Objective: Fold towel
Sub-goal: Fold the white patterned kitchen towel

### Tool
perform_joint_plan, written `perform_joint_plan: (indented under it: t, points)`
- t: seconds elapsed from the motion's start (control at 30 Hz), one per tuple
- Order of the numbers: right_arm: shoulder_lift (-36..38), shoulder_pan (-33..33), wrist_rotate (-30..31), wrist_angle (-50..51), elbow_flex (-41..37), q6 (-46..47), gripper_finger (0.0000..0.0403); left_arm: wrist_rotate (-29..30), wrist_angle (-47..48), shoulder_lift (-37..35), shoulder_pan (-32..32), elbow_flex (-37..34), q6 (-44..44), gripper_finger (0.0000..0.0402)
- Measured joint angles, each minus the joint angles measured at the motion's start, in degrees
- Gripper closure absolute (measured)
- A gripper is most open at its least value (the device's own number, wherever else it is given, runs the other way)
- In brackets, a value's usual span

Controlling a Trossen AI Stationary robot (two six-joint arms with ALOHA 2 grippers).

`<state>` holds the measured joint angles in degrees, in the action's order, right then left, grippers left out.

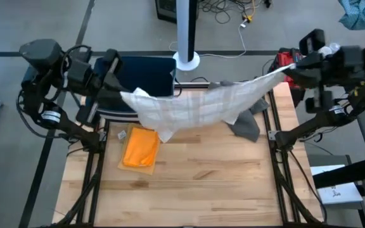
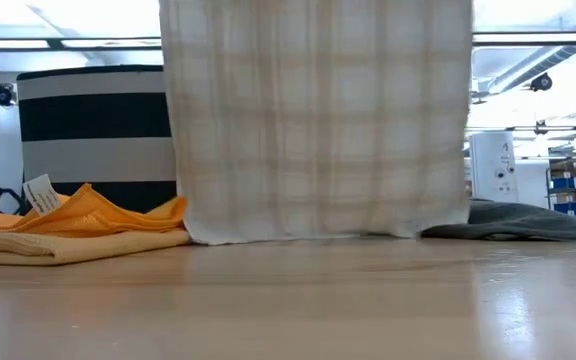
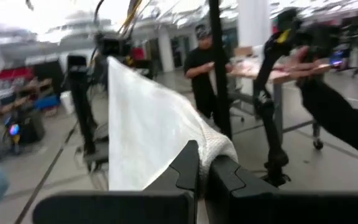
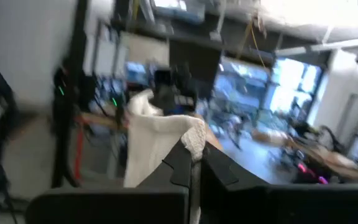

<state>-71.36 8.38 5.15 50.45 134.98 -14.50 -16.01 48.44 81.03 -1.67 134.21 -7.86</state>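
1. Both pincers were clamped on the towel [image 1: 195, 104] in the view from above. The left gripper [image 1: 120, 94] pinched one upper corner at the left rear of the table [image 1: 220, 183], and the right gripper [image 1: 288, 68] pinched the opposite corner at the right rear. The pale checked cloth was stretched between them like a banner, sagging in the middle, probably to spread it flat before a fold. A folded orange cloth [image 1: 140, 149] lay below it on the wood, and a grey cloth [image 1: 247, 125] lay just right of the towel's lower edge.

2. From table height, the towel [image 2: 318, 120] hung as a wide curtain across the middle, its bottom hem touching or nearly touching the tabletop. The orange cloth [image 2: 78, 230] sat to the left, in front of a striped bin [image 2: 96, 125]. The grey cloth [image 2: 518, 222] sat to the right.

3. In the left wrist view, the dark fingers [image 3: 185, 168] were closed together with a white corner of towel [image 3: 148, 130] bunched between them. A person [image 3: 202, 71] stood in the room beyond.

4. In the right wrist view, that arm's fingers [image 4: 182, 163] were likewise shut on a gathered towel corner [image 4: 160, 137] rising just past the tips.
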Motion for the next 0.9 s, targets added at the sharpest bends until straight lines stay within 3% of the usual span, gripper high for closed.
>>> perform_joint_plan:
  t: [0.2, 0.37, 0.63, 0.9]
  points:
    - [0.1, 0.0, -2.0, -5.1, 0.0, 1.1, 0.0401, 0.8, -3.7, -0.6, -1.1, 0.0, -0.7, 0.0401]
    - [-0.1, 0.0, -1.3, -5.2, 0.0, -1.2, 0.0401, 9.3, -4.7, -0.8, -1.2, 0.0, -1.7, 0.0401]
    - [-1.5, 0.0, 17.1, -5.8, 0.0, -12.7, 0.0401, 25.6, -5.8, -0.4, 0.8, 0.0, -5.6, 0.0401]
    - [-4.6, -0.2, 33.6, -11.2, -0.1, -23.2, 0.0401, 26.0, -6.0, 2.3, 8.0, 0.0, -5.0, 0.0401]
